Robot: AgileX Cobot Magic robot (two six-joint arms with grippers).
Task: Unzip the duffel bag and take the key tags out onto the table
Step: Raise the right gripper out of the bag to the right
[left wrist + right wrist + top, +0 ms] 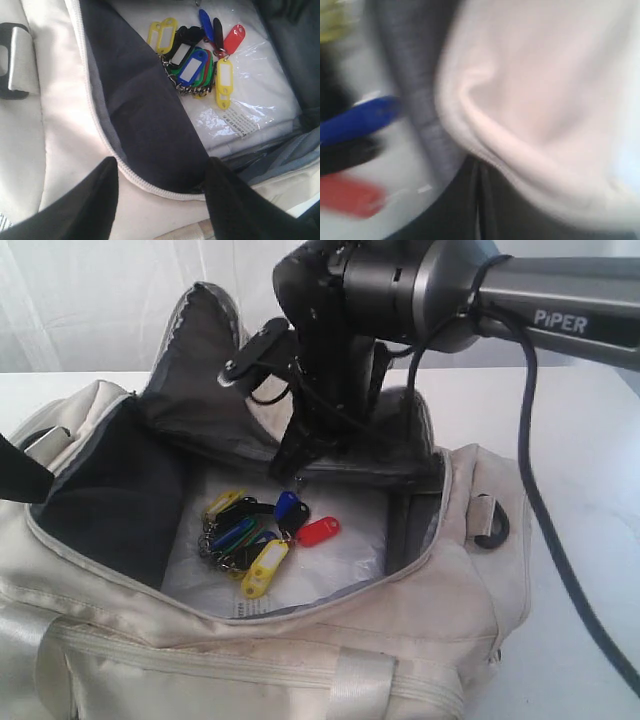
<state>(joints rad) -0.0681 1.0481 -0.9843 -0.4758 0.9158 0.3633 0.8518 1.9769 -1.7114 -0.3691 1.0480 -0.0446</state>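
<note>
The cream duffel bag [400,640] lies unzipped, its mouth wide open and the dark grey lining showing. Inside, the key tags [250,535] lie in a bunch on a clear-wrapped white packet [345,560]. My right gripper [296,462] reaches down into the bag from the far side and is shut, its tip just above the blue tag. In the blurred right wrist view the shut gripper [479,200] touches a fold of bag fabric [530,100]; the tags sit off to one side. My left gripper [160,167] is open over the zipper edge [150,180], with the key tags [195,65] beyond it.
The white table [590,440] extends behind and to the right of the bag. A black D-ring [490,523] sits on the bag's right end. The right arm's cable [545,520] hangs down over the table. A strap buckle [12,62] lies beside the opening.
</note>
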